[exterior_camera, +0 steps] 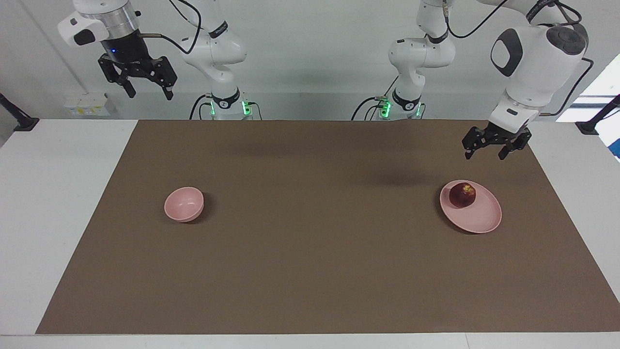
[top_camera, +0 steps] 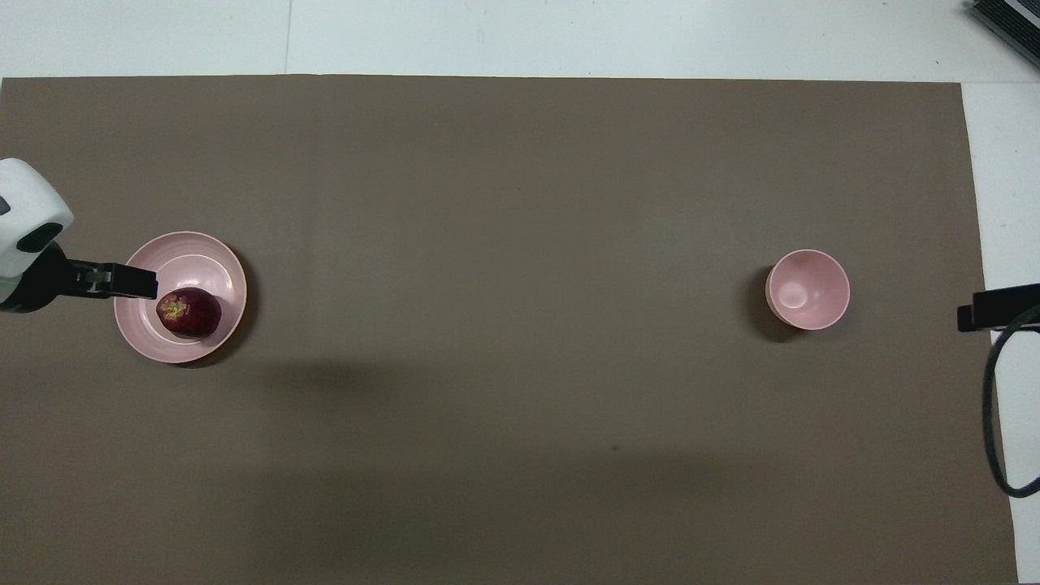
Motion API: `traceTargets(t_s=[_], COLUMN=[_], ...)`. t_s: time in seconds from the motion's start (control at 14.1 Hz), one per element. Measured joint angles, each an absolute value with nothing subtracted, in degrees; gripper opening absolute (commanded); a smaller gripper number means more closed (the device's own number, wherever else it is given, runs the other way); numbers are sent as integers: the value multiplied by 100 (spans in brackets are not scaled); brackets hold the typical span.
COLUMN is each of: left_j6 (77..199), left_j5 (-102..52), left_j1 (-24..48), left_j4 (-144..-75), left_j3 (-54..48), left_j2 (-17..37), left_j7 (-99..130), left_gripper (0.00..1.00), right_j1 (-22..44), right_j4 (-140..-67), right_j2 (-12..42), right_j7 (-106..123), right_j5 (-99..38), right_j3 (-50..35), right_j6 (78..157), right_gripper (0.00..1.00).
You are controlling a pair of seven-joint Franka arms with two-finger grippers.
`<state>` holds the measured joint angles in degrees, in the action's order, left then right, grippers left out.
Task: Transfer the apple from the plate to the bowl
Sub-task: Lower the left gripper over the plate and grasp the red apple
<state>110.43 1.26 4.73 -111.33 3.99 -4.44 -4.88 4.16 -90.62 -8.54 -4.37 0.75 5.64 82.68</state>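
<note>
A dark red apple [exterior_camera: 462, 195] [top_camera: 188, 313] lies on the pale pink plate [exterior_camera: 479, 219] [top_camera: 218, 264], on the part of it nearest the robots, toward the left arm's end of the table. The small pink bowl [exterior_camera: 184, 204] [top_camera: 808, 289] stands with nothing in it toward the right arm's end. My left gripper [exterior_camera: 484, 156] hangs open above the mat, over the plate's edge, clear of the apple. One of its fingers [top_camera: 130, 281] reaches over the plate's rim in the overhead view. My right gripper [exterior_camera: 150, 94] waits open, high over its own end of the table.
A brown mat [exterior_camera: 310, 271] covers most of the white table [exterior_camera: 58, 203]. Black clamp posts [exterior_camera: 592, 126] [exterior_camera: 22, 123] stand at the table's ends near the robots. A black cable [top_camera: 993, 422] loops at the right arm's end.
</note>
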Motion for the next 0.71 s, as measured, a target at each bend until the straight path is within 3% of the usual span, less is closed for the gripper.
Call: traceTargets(t_s=[0.71], left_j6=[13554], left_j5=[126], left_j1=[263], left_j4=[-12784], left_j3=[449], left_j2=[-58], left_j7=[-694], left_gripper=[100], right_j1=[416], right_j4=[-9062], right_j2=[-854], right_j7=[-437], right_j5=[75], right_j3=[564], right_j6=[8268], right_gripper=[100])
